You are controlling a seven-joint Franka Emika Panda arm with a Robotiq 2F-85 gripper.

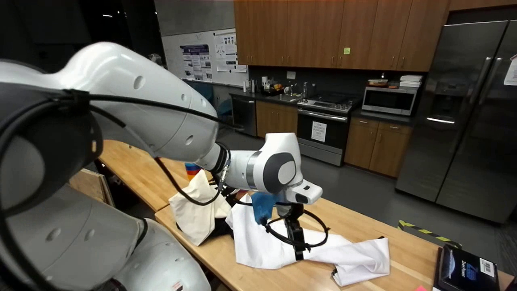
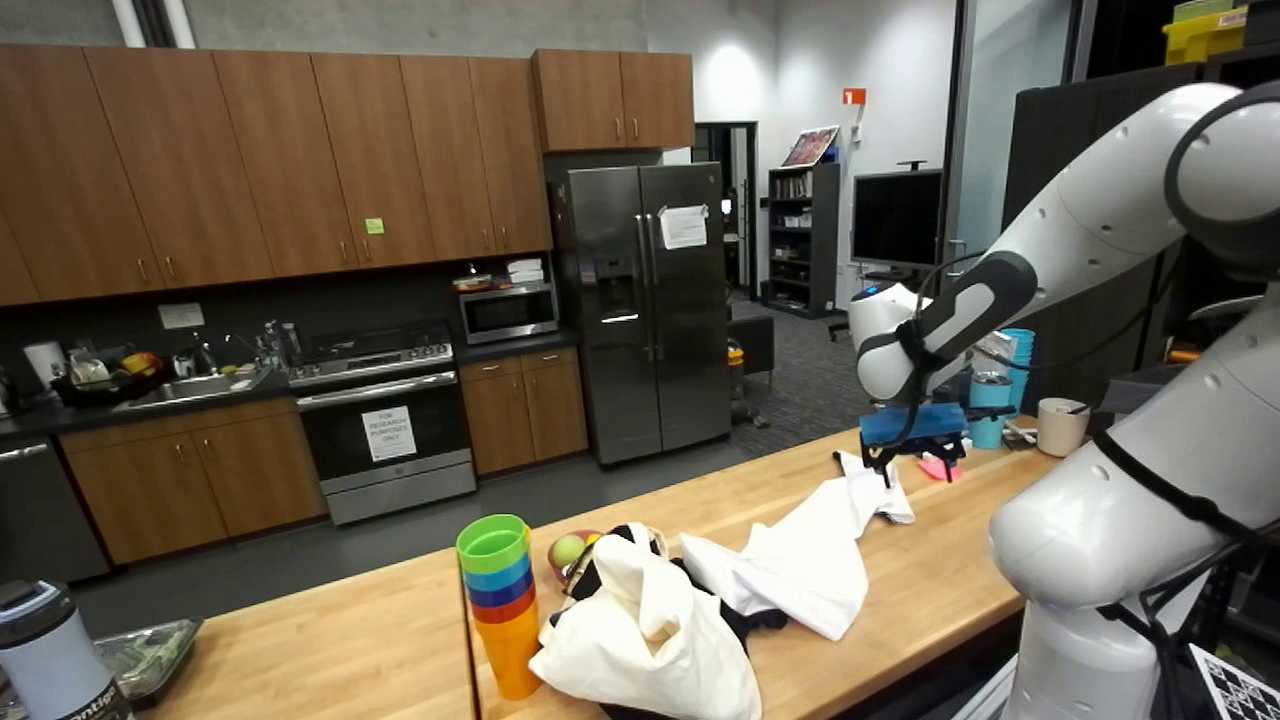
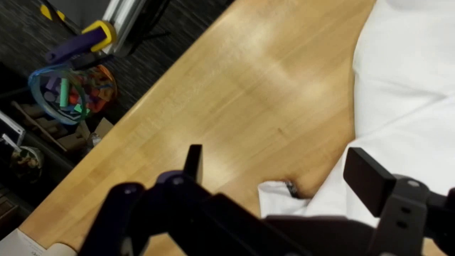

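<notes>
Hovers with the pincer (image 3: 279, 167) spread wide, gripping nothing, well above the white cloth (image 2: 815, 550).

Has that cloth rumpled on the counter (image 3: 231, 106), partly beneath the pincer and stretching away; farther out, a cream bag (image 2: 690, 655) by the cloth's far end, then stacked cups (image 2: 508, 640).

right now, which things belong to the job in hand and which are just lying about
Likely part of the job:
gripper, open and holding nothing
white cloth, the thing nearest the gripper

Likely just lying about:
cream cloth bundle
stacked colored cups
black box
light blue bottle
</notes>
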